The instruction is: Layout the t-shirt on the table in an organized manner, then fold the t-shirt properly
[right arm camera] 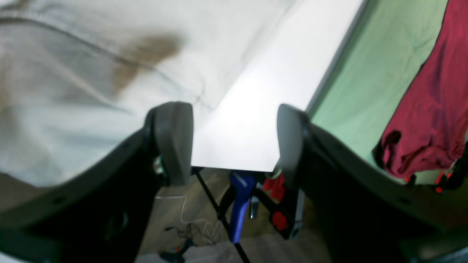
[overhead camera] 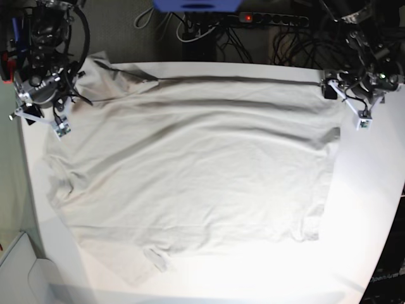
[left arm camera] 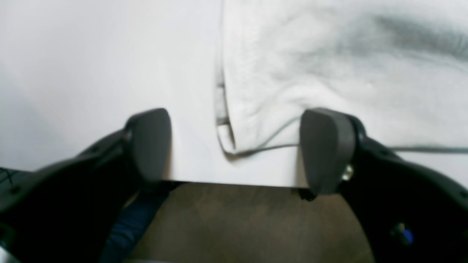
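Both claws, left [left arm camera: 234, 146] and right [right arm camera: 234, 142], are spread and empty; the shirt [overhead camera: 190, 171] corners should be pinched evenly, tugged flat on the bench [overhead camera: 373, 209].

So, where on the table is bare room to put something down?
The widest bare patch of the table lies between the t-shirt and the table's edge on the base view's right, below the left gripper. A narrower strip runs along the near edge, beside the shirt. The far edge and the right gripper side are crowded with cloth.
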You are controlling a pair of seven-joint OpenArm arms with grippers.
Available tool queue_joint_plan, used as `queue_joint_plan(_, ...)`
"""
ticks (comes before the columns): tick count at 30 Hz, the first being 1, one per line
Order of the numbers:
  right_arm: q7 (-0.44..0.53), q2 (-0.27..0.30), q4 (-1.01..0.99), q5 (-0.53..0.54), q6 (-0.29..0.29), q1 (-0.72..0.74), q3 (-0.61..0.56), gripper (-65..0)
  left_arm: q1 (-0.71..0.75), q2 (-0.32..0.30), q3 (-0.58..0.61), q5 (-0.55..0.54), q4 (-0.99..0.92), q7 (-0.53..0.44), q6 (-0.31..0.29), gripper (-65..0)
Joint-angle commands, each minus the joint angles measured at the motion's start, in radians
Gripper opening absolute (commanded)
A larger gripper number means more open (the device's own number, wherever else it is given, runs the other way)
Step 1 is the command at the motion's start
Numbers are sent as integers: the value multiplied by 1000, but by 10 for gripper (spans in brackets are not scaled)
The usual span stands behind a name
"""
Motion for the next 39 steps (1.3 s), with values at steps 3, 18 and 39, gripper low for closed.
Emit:
queue_joint_plan(3, 7, 7, 21, -5, -8, 9, 3, -283, 1, -1, 0, 23, 1, 12, 0, -262)
queue_joint_plan(18, -79, -50, 84, -5, -8, -76, 2, -281, -1, 1, 0, 23, -1, 13, 0, -615)
queue_joint_plan(39, -77, -72, 83, -5, -8, -73, 71, -232, -1, 1, 0, 32, -1, 16, 3, -646)
